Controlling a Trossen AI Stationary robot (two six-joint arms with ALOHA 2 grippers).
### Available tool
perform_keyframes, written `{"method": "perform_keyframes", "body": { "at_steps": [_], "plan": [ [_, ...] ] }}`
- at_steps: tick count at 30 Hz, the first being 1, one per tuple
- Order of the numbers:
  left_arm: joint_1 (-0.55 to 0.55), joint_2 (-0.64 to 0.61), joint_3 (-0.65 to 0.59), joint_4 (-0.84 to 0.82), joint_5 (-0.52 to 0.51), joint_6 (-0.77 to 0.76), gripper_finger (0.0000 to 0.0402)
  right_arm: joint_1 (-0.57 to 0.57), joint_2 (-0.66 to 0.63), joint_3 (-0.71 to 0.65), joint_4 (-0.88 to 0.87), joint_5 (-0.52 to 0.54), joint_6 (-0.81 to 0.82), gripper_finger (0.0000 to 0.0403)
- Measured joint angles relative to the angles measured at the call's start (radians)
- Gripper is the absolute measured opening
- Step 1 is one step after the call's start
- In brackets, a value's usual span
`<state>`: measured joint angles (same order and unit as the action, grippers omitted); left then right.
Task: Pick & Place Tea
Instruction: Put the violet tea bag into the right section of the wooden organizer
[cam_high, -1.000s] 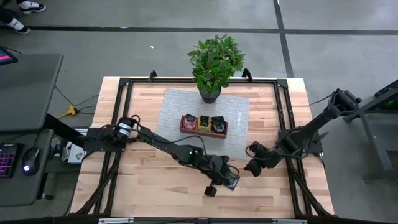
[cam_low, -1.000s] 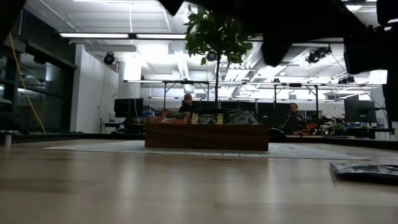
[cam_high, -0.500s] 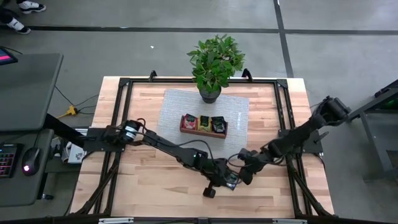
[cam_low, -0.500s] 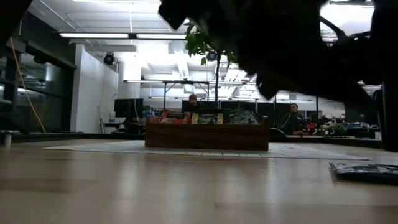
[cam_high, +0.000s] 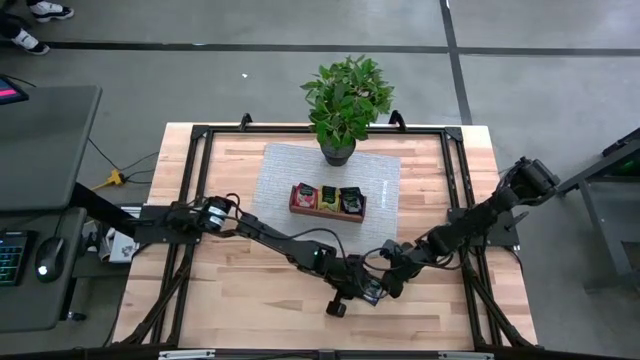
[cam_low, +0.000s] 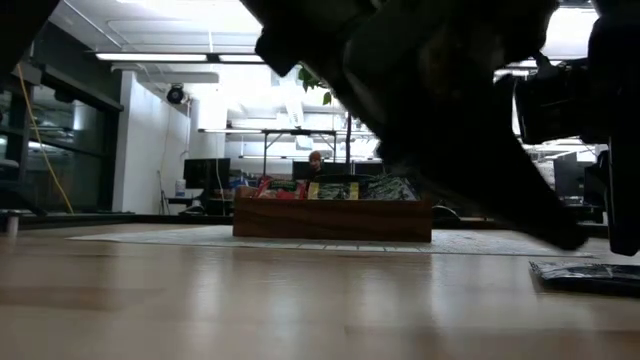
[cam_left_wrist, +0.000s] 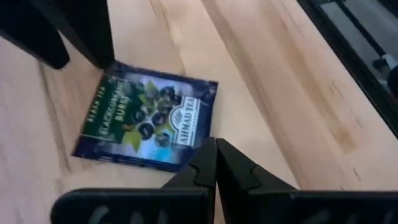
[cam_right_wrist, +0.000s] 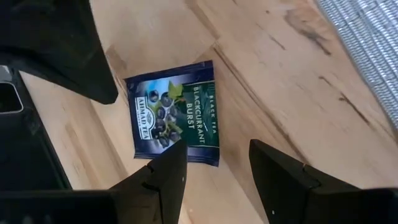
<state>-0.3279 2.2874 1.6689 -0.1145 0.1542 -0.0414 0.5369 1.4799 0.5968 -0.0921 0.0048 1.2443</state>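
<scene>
Right gripper (cam_right_wrist: 214, 165): fingers apart, nothing between them, hovering right over the dark blue tea sachet (cam_right_wrist: 174, 121). The sachet lies flat on the bare wooden table (cam_right_wrist: 267, 81), just ahead of the fingertips, label up, reading "Blackcurrant Burst". Nothing grips it.

Left gripper (cam_left_wrist: 216, 163): fingers pressed together, empty. Same sachet (cam_left_wrist: 146, 118) sits just past its tips, flat on the wood; tips look very close to the sachet's near edge, can't tell whether they touch.

High view: both grippers meet at the sachet (cam_high: 372, 291) at the front of the table, right of centre. Left gripper (cam_high: 358, 283) is on one side, right gripper (cam_high: 393, 278) on the other, nearly nose to nose over it. Sachet mostly hidden under them there.

Low view: sachet (cam_low: 588, 275) is a thin dark sliver on the tabletop at the far right, with the arms as dark shapes above.

Farther out, beyond the grippers toward the back of the table: grey mat (cam_high: 285, 170) with the wooden tray (cam_high: 327, 211) on it. Tray holds more sachets in three compartments, red (cam_high: 304, 197), yellow-green (cam_high: 328, 198), dark (cam_high: 350, 200). Well apart from the loose sachet.

Behind the tray, at the mat's far edge: potted plant (cam_high: 345, 100).

Beyond the table in the low view: office room, a person (cam_low: 316, 163) seated behind the tray.
</scene>
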Motion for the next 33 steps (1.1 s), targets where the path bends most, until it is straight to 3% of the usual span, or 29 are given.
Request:
{"method": "perform_keyframes", "body": {
  "at_steps": [12, 18, 33],
  "plan": [
    [0.000, 0.053, 0.007, 0.015, -0.006, 0.014, 0.0000, 0.000, 0.000, 0.000, 0.002, -0.015, 0.013, 0.0169],
    [0.001, 0.086, 0.008, 0.015, -0.002, 0.010, 0.0000, 0.000, 0.000, -0.001, 0.047, -0.086, 0.027, 0.0169],
    [0.001, 0.113, 0.006, 0.028, 0.019, -0.001, 0.0000, 0.000, 0.000, -0.001, 0.138, -0.083, 0.088, 0.0169]
  ]
}}
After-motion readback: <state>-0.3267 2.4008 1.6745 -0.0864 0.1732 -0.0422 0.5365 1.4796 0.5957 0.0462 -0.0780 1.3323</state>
